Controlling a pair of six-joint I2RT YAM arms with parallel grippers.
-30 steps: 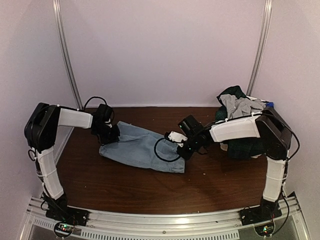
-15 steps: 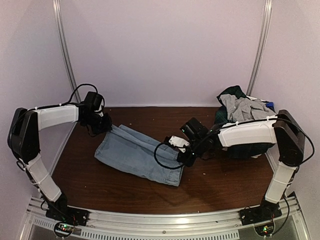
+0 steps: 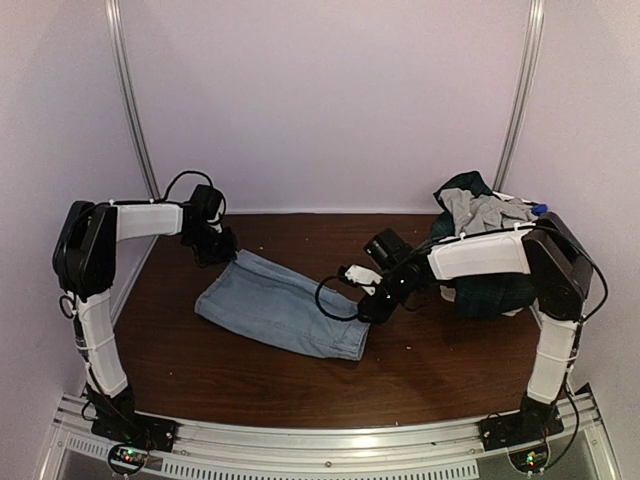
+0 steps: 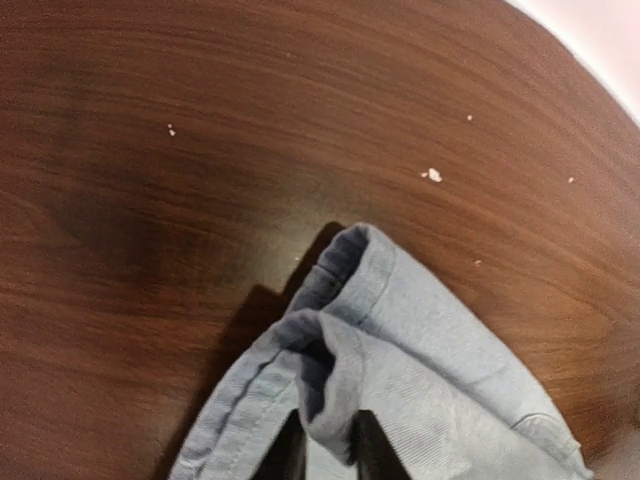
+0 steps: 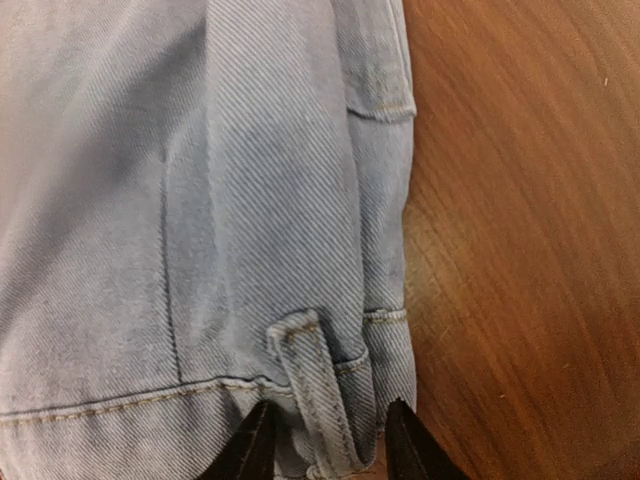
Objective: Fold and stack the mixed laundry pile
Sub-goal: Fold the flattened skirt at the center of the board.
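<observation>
Far right corner: rumpled plaid-grey-blue laundry pile; left gripper pinches jeans, right gripper parted astride waistband.

Open table nearside, laundry pile far-right

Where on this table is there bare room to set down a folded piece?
The widest bare wood is the near strip between the denim garment and the front rail. Another patch lies at the back, between the left claw and the laundry pile. The back right corner is crowded: pile, right arm, right claw.
</observation>
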